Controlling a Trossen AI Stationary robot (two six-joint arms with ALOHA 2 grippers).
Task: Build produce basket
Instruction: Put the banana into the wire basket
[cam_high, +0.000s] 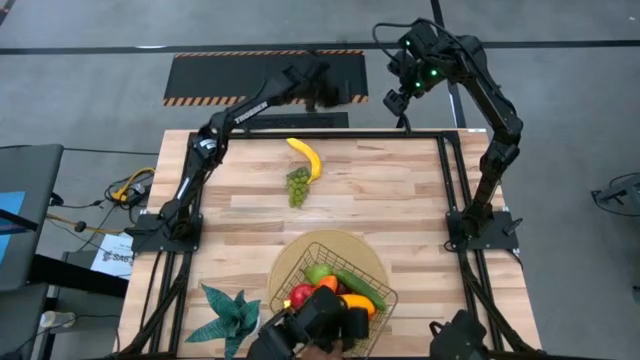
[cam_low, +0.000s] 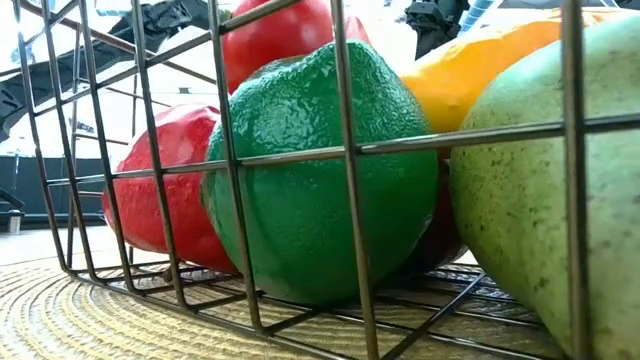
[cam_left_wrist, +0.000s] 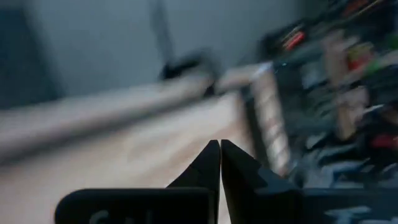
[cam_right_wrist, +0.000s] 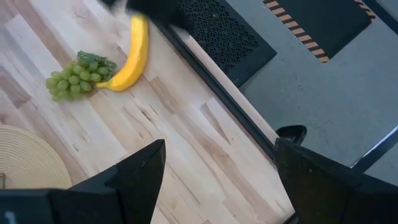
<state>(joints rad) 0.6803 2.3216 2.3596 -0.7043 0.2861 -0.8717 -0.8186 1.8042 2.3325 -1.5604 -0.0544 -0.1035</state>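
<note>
A yellow banana (cam_high: 305, 157) and green grapes (cam_high: 298, 186) lie side by side on the wooden table at its far middle; both also show in the right wrist view, the banana (cam_right_wrist: 134, 53) and the grapes (cam_right_wrist: 74, 78). The dark wire basket (cam_high: 375, 320) stands on a round tan mat (cam_high: 330, 250) at the near edge. It holds a cucumber (cam_high: 360, 288), a lime (cam_low: 320, 170), a red fruit (cam_low: 160, 185), a yellow-orange mango (cam_low: 480, 75) and a pear (cam_low: 550, 190). My left gripper (cam_left_wrist: 220, 149) is shut and empty, raised over the table's far edge (cam_high: 322, 88). My right gripper (cam_right_wrist: 217, 155) is open and empty, high over the far right corner (cam_high: 398, 100).
A teal leafy plant (cam_high: 228, 315) lies at the near left beside the mat. A dark device (cam_high: 320, 320) sits at the near edge against the basket. Black metal rails (cam_high: 440, 180) run along the table's sides. A black floor mat (cam_high: 270, 75) lies beyond the far edge.
</note>
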